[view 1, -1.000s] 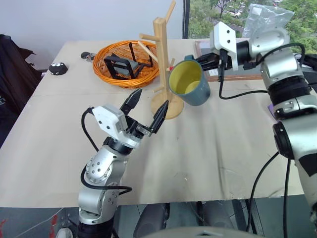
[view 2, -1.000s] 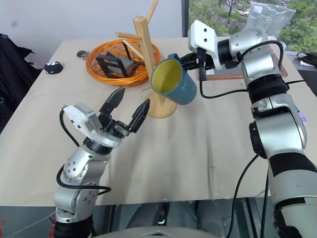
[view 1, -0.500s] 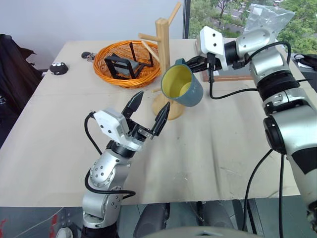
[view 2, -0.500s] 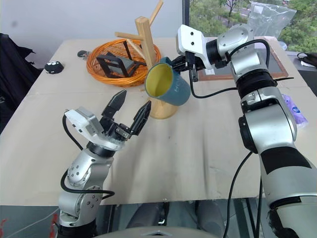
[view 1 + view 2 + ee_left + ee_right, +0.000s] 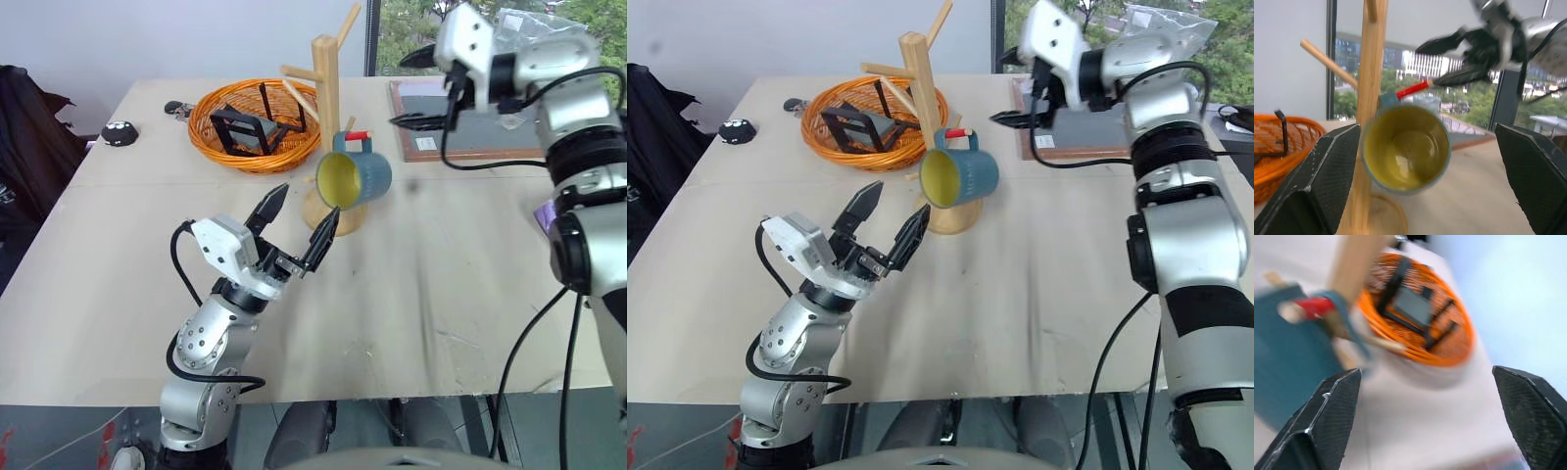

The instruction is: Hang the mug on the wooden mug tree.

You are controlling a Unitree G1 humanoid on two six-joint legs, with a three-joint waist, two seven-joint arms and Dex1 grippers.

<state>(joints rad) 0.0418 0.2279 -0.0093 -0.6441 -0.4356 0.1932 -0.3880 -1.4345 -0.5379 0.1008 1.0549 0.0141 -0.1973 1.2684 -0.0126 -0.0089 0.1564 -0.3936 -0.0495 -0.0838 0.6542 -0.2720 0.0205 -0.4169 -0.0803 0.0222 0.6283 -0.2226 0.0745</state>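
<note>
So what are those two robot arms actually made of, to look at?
Both arms are chunky rounded silver-grey metal segments with black joints and loose black cables looping alongside. Each wrist carries a white boxy block, and the left gripper and right gripper each end in two pointed black fingers with a textured surface.

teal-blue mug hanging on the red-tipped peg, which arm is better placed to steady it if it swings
Left. Its open end effector sits just below the teal-blue mug beside the pale wooden mug tree; the right end effector is open, higher and away.

Teal mug point(image 5: 355, 177) hangs on the wooden mug tree's point(image 5: 327, 98) red-tipped peg.
</note>
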